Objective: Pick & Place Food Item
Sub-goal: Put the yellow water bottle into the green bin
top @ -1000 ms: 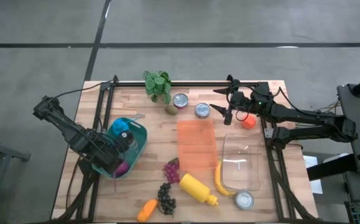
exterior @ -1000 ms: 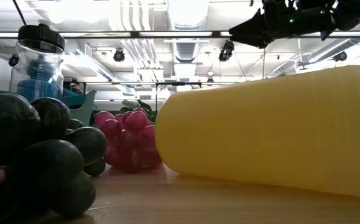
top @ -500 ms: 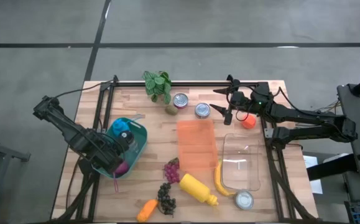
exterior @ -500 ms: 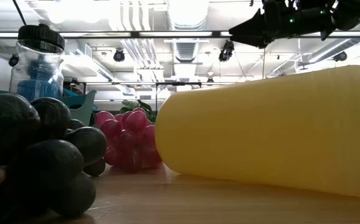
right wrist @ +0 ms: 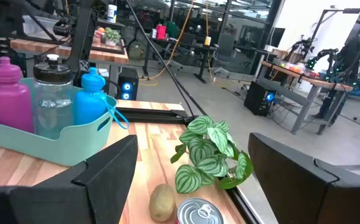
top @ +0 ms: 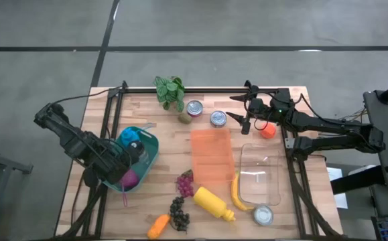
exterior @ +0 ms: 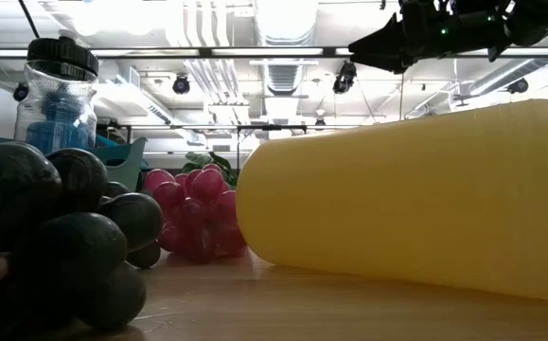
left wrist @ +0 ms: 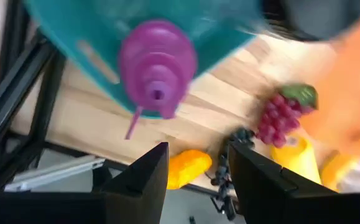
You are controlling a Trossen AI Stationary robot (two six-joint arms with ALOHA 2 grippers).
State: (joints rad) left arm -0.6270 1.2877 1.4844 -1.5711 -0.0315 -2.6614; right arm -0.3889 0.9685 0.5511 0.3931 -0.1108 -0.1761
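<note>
Wooden slat table (top: 160, 197), grey floor (top: 194, 67), workshop benches beyond

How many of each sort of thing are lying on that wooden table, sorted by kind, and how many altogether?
Bottles in the teal bin: 3 (purple, clear, blue)
Tin cans: 3
Grape bunches: 2 (red, dark)
Other food: 5 (banana, mustard bottle, carrot, kiwi, orange fruit)
Containers and boards: 3
Plant: 1
Total: 17
</note>
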